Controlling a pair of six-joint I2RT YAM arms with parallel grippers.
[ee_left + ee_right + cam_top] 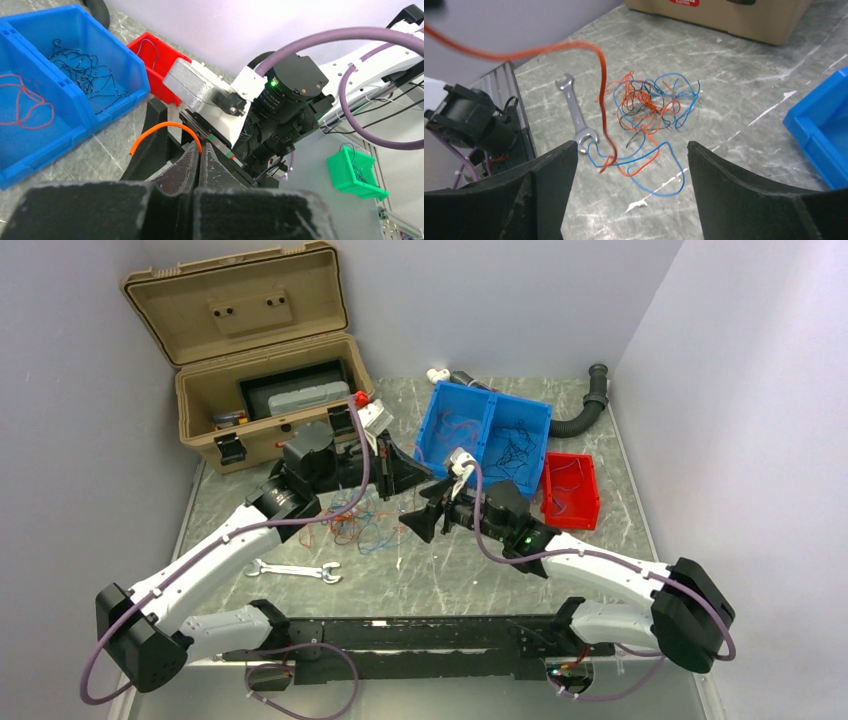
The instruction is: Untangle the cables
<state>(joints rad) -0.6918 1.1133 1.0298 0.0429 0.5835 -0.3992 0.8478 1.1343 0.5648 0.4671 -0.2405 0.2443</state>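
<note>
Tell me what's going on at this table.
A tangle of thin wires is being sorted out. The left gripper is shut on one orange wire and holds it up off the table, its free end hanging by the tangle. The right gripper hangs open above the tangle of blue, orange and black wires. In the blue bin, red wires lie in one compartment, black wires in the other.

Left tool (199,151) pinched (right tool (631,150) splayed)

Two blue bins (432,420), one red bin (572,518), one green bin (350,175), one wrench (293,570), one toolbox (240,300), one cable tangle (649,107).
</note>
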